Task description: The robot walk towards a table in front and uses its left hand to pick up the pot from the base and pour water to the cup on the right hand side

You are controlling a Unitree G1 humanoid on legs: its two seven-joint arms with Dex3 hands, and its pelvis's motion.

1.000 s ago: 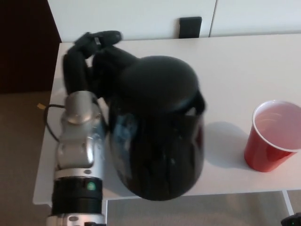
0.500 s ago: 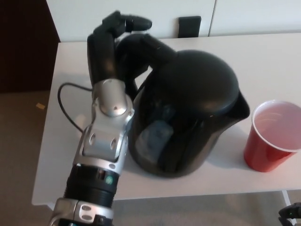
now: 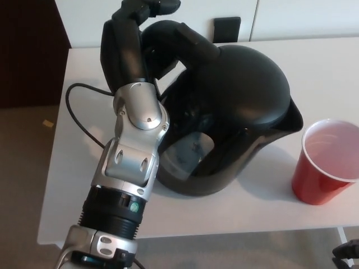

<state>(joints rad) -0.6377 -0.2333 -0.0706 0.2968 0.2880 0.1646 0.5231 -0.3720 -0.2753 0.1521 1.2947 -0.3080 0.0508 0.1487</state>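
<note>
The black pot [image 3: 235, 112], an electric kettle, is held above the white table [image 3: 314, 61], tilted with its spout toward the right. My left hand [image 3: 137, 39] is shut on its handle at the upper left, with the silver forearm below it. A red cup [image 3: 325, 162] stands on the table to the right of the spout, a small gap away. The base is hidden behind the pot. Part of my right hand shows at the lower right corner.
A black cord [image 3: 84, 120] loops across the table's left side behind my forearm. A dark socket [image 3: 226, 29] sits on the white wall beyond the table. The table's front edge runs close along the bottom, with floor to the left.
My left hand has lifted the pot and carried it right and up, turning its spout toward the red cup. The cup has stayed in place.
</note>
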